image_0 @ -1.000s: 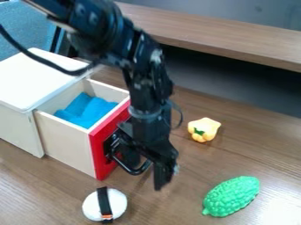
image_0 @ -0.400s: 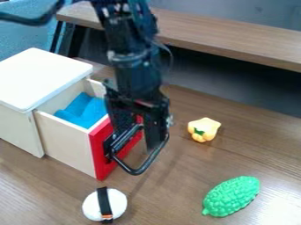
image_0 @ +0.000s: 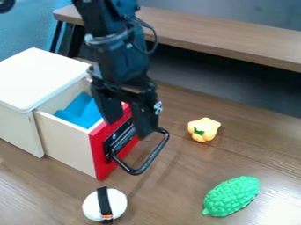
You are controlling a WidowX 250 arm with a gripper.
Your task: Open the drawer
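The drawer (image_0: 66, 139) stands pulled out of the white-topped cabinet (image_0: 40, 81), with a blue cloth (image_0: 81, 115) inside. Its red front (image_0: 101, 170) carries a black loop handle (image_0: 154, 154) that sticks out to the right. Above the upper part of the red front hangs my gripper (image_0: 125, 127), its two fingers spread apart with nothing held between them. One fingertip is over the drawer's edge, the other beside the handle's upper end; whether it touches the handle I cannot tell. Part of the front and the drawer's far corner are hidden behind the gripper.
A white ball-like toy with a black band (image_0: 104, 204) lies in front of the drawer. To the right are a yellow pepper toy (image_0: 204, 129) and a green bumpy toy (image_0: 232, 196). A wooden ledge (image_0: 223, 33) runs along the back.
My gripper has moved up and toward the left, from low beside the handle to above the red front. The drawer has stayed in the same pulled-out position.
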